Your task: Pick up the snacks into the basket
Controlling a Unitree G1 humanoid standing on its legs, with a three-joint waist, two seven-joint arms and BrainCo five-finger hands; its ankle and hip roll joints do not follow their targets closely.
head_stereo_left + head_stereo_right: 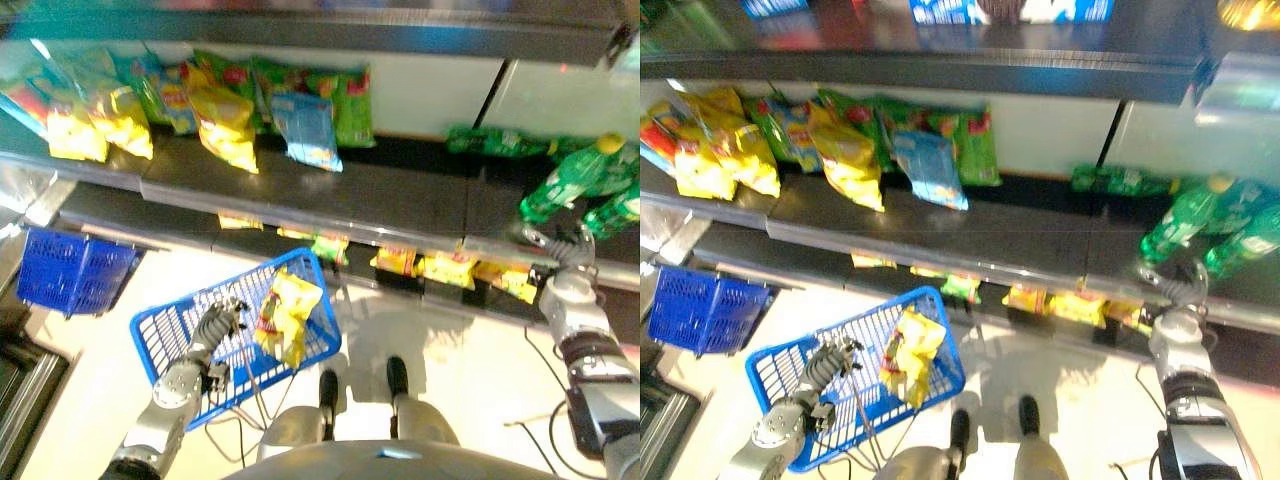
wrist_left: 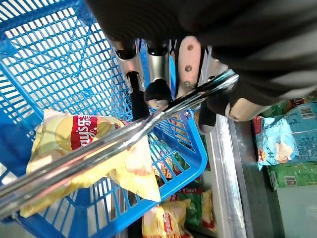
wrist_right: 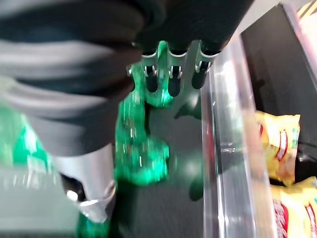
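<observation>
Your left robot hand [image 1: 215, 325] has its fingers curled round the chrome handle [image 2: 114, 144] of the blue basket [image 1: 160, 335], which hangs low in front of the shelves. One yellow snack bag [image 1: 285, 315] already lies inside the basket, against its far wall.

Your right robot hand [image 3: 171, 74] is at the right end of the main shelf [image 1: 350, 195], its fingers reaching over the green bottles [image 1: 575, 180] standing there. Those fingers are open, not closed on a bottle.

On the left half of the same shelf, a row of snack bags leans against the back wall: yellow bags [image 1: 95, 120], another yellow bag [image 1: 225, 125], a light blue bag [image 1: 305, 130] and green bags [image 1: 345, 100]. A green bottle [image 1: 495, 142] lies on its side further right, near the other bottles.

The lower shelf [image 1: 300, 245] carries more yellow packets [image 1: 450, 268] behind its front rail. A second, darker blue basket [image 1: 70, 270] hangs at the far left, well apart from the one you hold.
</observation>
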